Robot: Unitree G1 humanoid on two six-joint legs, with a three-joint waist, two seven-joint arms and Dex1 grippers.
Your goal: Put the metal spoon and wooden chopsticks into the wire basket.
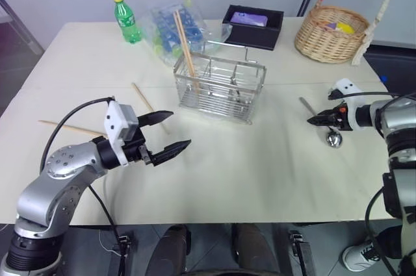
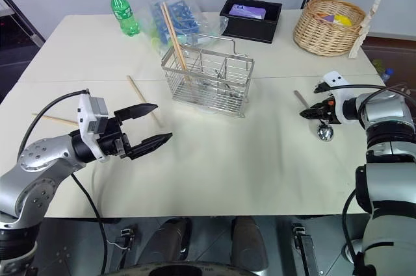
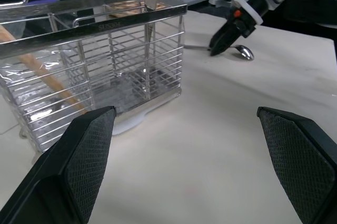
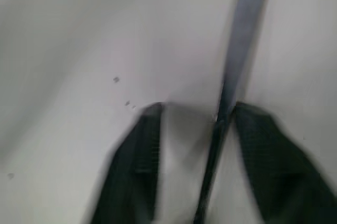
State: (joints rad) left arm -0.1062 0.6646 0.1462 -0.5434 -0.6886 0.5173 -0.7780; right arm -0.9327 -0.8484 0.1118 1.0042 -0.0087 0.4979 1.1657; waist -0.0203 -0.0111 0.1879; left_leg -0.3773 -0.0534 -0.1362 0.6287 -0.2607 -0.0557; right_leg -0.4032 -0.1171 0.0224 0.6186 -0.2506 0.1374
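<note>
Right hand [image 1: 316,120], fingers narrowed but not yet clamped, straddles the metal spoon [image 1: 322,125] lying on the tabletop [image 1: 260,159] at 3 o'clock from the wire basket [image 1: 220,87]; left hand [image 1: 166,134] gapes wide, empty.

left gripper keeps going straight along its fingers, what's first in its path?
Likely the wire basket. In the left wrist view its near corner sits between the open fingers of the left gripper, a bit toward one side, with bare table before it. Depth is unclear, so it might just graze past that corner.
</note>
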